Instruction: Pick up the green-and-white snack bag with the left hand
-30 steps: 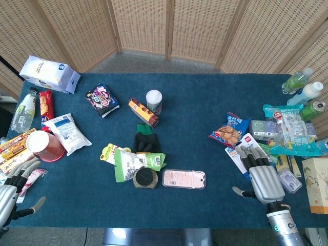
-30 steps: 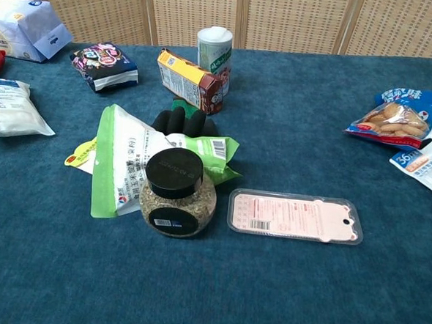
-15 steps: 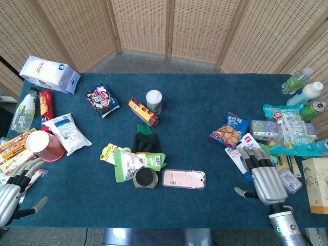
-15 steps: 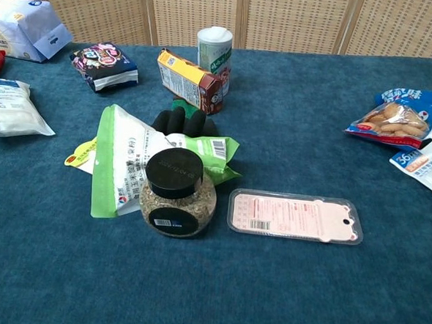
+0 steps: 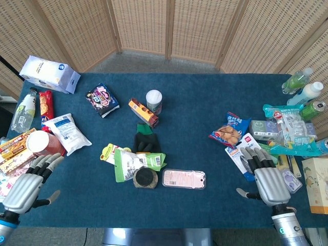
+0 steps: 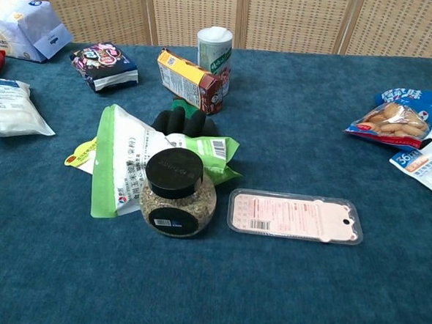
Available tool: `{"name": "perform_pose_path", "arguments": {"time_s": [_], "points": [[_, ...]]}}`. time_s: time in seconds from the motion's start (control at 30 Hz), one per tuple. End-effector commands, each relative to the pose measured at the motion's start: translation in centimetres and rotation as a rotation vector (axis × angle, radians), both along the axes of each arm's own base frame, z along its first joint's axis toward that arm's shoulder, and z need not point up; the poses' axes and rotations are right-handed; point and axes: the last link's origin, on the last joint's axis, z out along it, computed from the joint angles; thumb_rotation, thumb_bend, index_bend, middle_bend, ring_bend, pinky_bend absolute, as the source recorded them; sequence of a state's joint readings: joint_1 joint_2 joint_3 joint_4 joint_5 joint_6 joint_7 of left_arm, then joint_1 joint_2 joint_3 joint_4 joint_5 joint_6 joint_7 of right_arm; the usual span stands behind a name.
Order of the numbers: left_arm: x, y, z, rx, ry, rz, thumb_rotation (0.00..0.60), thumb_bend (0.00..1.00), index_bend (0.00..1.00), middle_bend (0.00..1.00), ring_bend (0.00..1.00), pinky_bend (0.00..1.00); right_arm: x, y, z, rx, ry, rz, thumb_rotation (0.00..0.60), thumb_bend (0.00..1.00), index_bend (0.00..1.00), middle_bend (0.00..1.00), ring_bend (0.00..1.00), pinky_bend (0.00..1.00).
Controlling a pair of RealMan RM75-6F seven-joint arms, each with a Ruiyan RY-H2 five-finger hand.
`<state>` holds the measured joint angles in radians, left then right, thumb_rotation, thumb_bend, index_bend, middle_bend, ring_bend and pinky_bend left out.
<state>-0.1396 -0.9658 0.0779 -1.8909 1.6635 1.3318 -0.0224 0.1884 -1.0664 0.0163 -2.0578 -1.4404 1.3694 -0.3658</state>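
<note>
The green-and-white snack bag [image 5: 130,164] [image 6: 128,164] lies flat near the middle of the blue table, partly under a round jar with a black lid [image 5: 145,178] [image 6: 176,192]. My left hand [image 5: 28,185] hovers open at the table's front left corner, fingers spread, well to the left of the bag and apart from it. My right hand [image 5: 266,179] is open at the front right, holding nothing. Neither hand shows in the chest view.
A black glove [image 5: 145,142] lies just behind the bag, a pink blister pack [image 5: 183,179] to the jar's right. A red cup [image 5: 43,146], a white pouch [image 5: 66,133] and snack boxes crowd the left edge. Packets and bottles fill the right side.
My left hand has moved right and inward over the table's front left corner, toward the bag. The right hand has stayed almost in place. The bag and jar stayed put.
</note>
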Motion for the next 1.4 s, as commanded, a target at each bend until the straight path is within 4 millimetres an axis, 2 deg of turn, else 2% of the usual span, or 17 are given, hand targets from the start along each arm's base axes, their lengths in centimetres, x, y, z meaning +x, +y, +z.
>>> {"name": "perform_pose_path", "arguments": {"time_s": [0.03, 0.4, 1.03, 1.13, 1.2, 1.23, 1.3, 1.37, 1.4], "points": [[0.3, 1.7, -2.3, -0.028, -0.006, -0.026, 0.600, 0.36, 0.00, 0.00, 0.00, 0.00, -0.1, 0.1, 0.2, -0.005, 0.000, -0.003, 0.547, 0.09, 0.00, 0.00, 0.00, 0.00], [1.9, 5.1, -7.5, -0.071, -0.070, -0.100, 0.600, 0.36, 0.00, 0.00, 0.00, 0.00, -0.4, 0.6, 1.3, -0.019, -0.012, -0.020, 0.548, 0.10, 0.00, 0.00, 0.00, 0.00], [5.7, 8.3, -14.8, -0.078, -0.075, -0.236, 0.600, 0.33, 0.00, 0.00, 0.00, 0.00, -0.9, 1.8, 2.4, -0.026, -0.042, -0.024, 0.549, 0.09, 0.00, 0.00, 0.00, 0.00], [6.2, 8.8, -15.7, -0.032, -0.046, -0.281, 0.600, 0.33, 0.09, 0.01, 0.03, 0.00, -0.9, 2.0, 2.5, -0.018, -0.060, -0.021, 0.550, 0.09, 0.00, 0.00, 0.00, 0.00], [6.5, 9.1, -16.4, -0.014, -0.002, -0.325, 0.600, 0.33, 0.22, 0.06, 0.10, 0.01, -0.8, 2.2, 2.6, -0.019, -0.069, -0.011, 0.554, 0.09, 0.00, 0.00, 0.00, 0.00], [6.7, 9.2, -16.7, -0.006, 0.021, -0.345, 0.600, 0.33, 0.30, 0.09, 0.16, 0.04, -0.8, 2.3, 2.7, -0.021, -0.073, -0.006, 0.554, 0.09, 0.00, 0.00, 0.00, 0.00], [7.0, 9.3, -17.3, 0.019, 0.064, -0.388, 0.600, 0.34, 0.41, 0.15, 0.26, 0.17, -0.7, 2.4, 2.8, -0.026, -0.083, 0.002, 0.555, 0.09, 0.00, 0.00, 0.00, 0.00], [7.4, 9.5, -17.6, 0.047, 0.096, -0.421, 0.600, 0.35, 0.51, 0.26, 0.43, 0.36, -0.7, 2.5, 2.9, -0.027, -0.087, 0.008, 0.556, 0.09, 0.00, 0.00, 0.00, 0.00], [7.6, 9.7, -17.8, 0.063, 0.107, -0.438, 0.600, 0.36, 0.54, 0.29, 0.49, 0.43, -0.7, 2.6, 2.9, -0.025, -0.091, 0.010, 0.558, 0.09, 0.00, 0.00, 0.00, 0.00]]}}
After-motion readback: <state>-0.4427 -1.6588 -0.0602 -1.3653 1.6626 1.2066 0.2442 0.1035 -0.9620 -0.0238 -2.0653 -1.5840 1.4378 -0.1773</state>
